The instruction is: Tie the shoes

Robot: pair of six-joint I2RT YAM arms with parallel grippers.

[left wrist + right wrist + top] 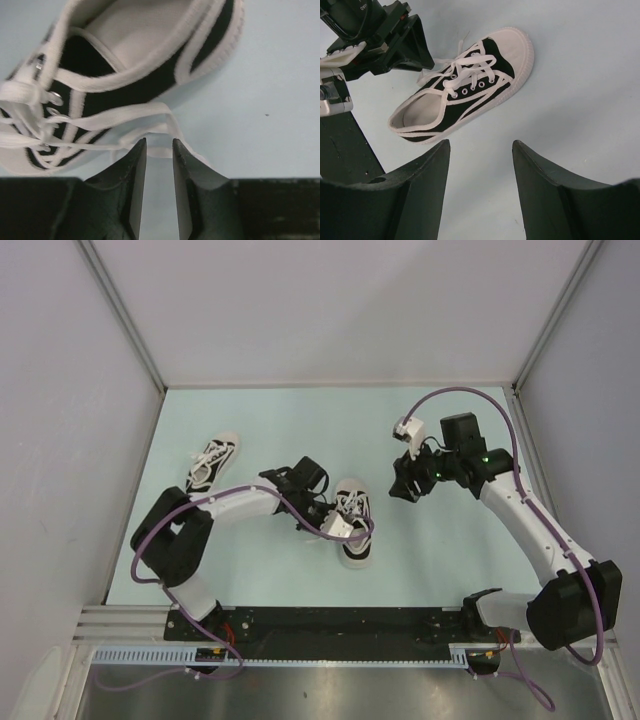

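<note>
Two shoes stood on the table [450, 420], well apart: the near shoe [355, 545] at centre and the far shoe [213, 462] toward the left rear. The near shoe was laced through its eyelets, and no bow showed on it. One loose lace [120, 115] trailed off its side onto the table and crossed the tips of the left gripper [159, 142]. The fingers [135, 170] stood close together with a narrow strip of table showing between them. Whether they clamped the lace could not be determined. The right gripper [481, 190] hung beside the near shoe, jaws spread wide and holding nothing.

Step in hand, by judgement: securing the first lace end.
1. Centre the lace between the pads before closing fully, since a flat lace caught at the tips is likely to slip.
2. Take up slack gently, because so light a shoe would probably drag.
3. Bring the right gripper to the opposite lace end.

Limits of view:
- The left wrist view cut off the toe and the far side of the near shoe.
- The second lace end could not be picked out.
- From above, the left arm and its purple cable [134, 552] covered the grasp point.
- The far shoe's laces were too small to judge.
</note>
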